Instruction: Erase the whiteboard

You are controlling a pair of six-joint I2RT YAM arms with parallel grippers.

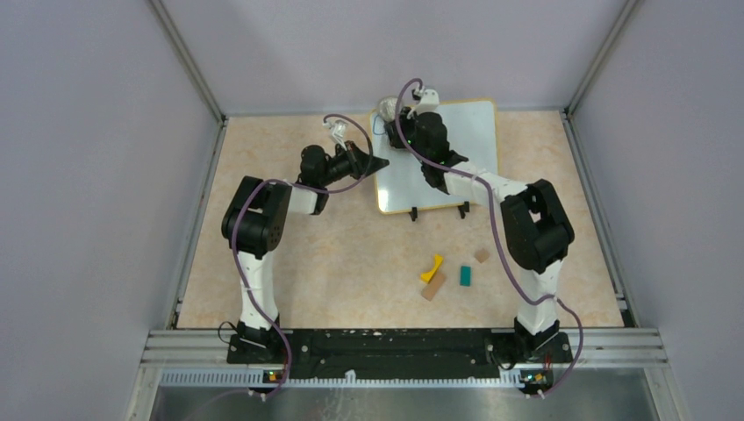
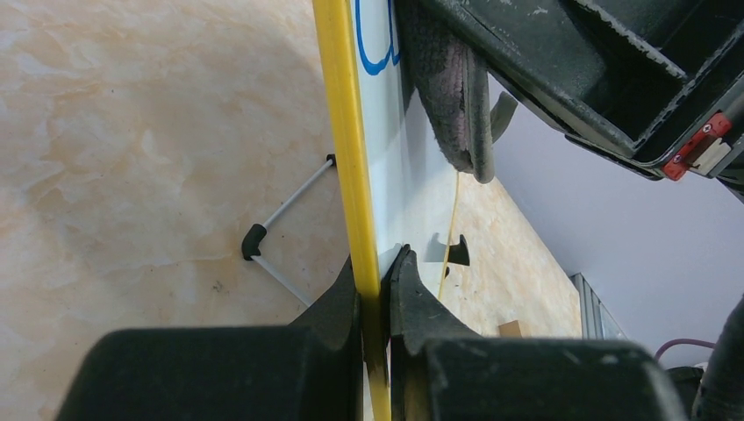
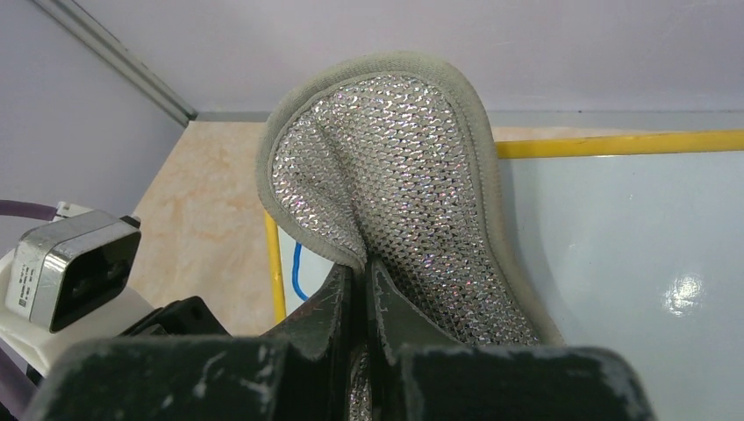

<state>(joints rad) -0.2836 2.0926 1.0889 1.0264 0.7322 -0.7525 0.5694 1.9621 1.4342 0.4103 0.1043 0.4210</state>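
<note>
Jaws: your left gripper (image 2: 379, 263) clamped on whiteboard (image 1: 469, 140) frame, left edge; right gripper (image 3: 364, 281) pinching silvery cloth (image 3: 395, 167) at board's far-left corner. Board's far-centre on table (image 1: 351, 263). Mostly clean I reckon, only blue scribble (image 2: 373, 53) left to wipe there.

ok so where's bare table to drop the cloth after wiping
Widest bare table: in front of the whiteboard, between the left arm and the yellow piece. Also the far left corner. Crowded: the board's left edge, where left gripper and right gripper with cloth meet.
</note>
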